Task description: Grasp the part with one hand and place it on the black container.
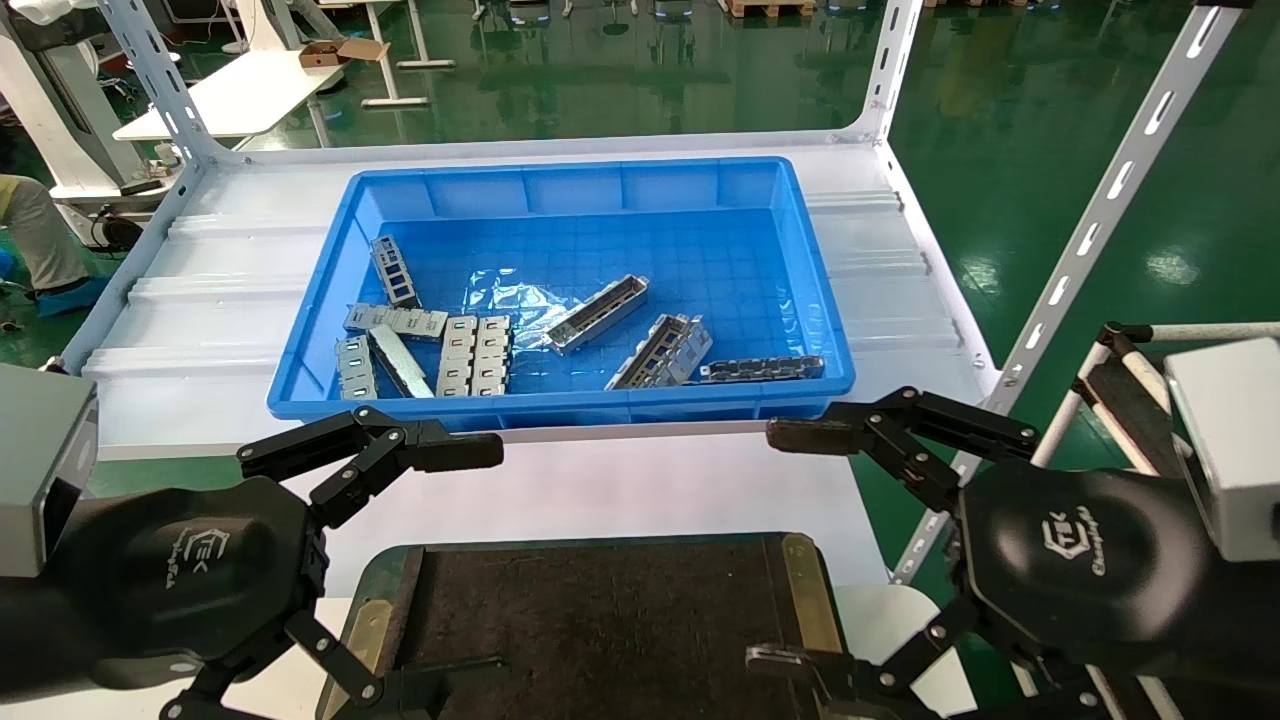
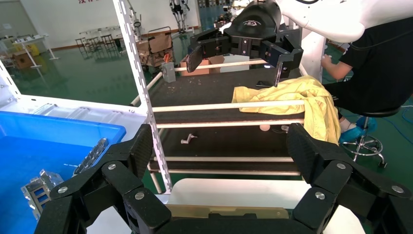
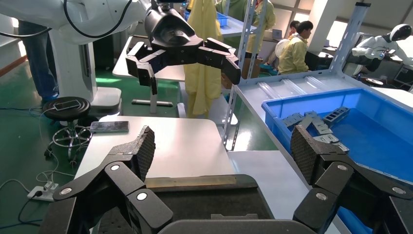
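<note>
The part (image 1: 597, 313), a long silver-grey trough bracket with cut-outs, lies in the middle of the blue bin (image 1: 560, 405), with a similar bracket (image 1: 662, 352) just to its right. The black container (image 1: 600, 620) sits at the near edge of the white table, its brass side strip (image 2: 229, 212) showing in the left wrist view. My left gripper (image 1: 460, 565) hovers open over the container's left end (image 2: 221, 148). My right gripper (image 1: 780, 548) hovers open over its right end (image 3: 221, 151). Neither holds anything. Both are well short of the bin.
Several flat silver plates (image 1: 470, 352) lie at the bin's left and a dark chain-like strip (image 1: 762, 369) at its right. Perforated shelf uprights (image 1: 1090, 230) flank the bin. A cart with a yellow cloth (image 2: 297, 100) stands to the right.
</note>
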You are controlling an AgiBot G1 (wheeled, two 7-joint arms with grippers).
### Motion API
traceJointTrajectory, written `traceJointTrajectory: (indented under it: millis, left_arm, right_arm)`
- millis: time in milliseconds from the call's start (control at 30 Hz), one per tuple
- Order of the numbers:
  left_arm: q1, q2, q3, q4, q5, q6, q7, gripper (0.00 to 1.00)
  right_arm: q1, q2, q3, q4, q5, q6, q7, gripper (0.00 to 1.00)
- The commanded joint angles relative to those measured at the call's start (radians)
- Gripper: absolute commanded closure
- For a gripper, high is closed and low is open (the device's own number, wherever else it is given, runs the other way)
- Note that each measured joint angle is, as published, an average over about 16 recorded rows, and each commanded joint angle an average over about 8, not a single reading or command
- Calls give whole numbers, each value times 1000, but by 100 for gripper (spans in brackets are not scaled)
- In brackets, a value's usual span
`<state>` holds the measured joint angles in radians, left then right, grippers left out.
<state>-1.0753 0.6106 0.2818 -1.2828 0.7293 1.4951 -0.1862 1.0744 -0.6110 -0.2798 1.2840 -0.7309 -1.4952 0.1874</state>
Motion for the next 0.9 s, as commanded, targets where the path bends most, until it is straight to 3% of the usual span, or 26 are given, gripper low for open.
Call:
traceJointTrajectory:
  millis: [33,900]
  left_arm:
    - [0,0,0,0,0,0,0,0]
    - [0,0,0,0,0,0,0,0]
  right_arm:
    - [0,0,0,0,0,0,0,0]
    - [0,0,0,0,1,0,0,0]
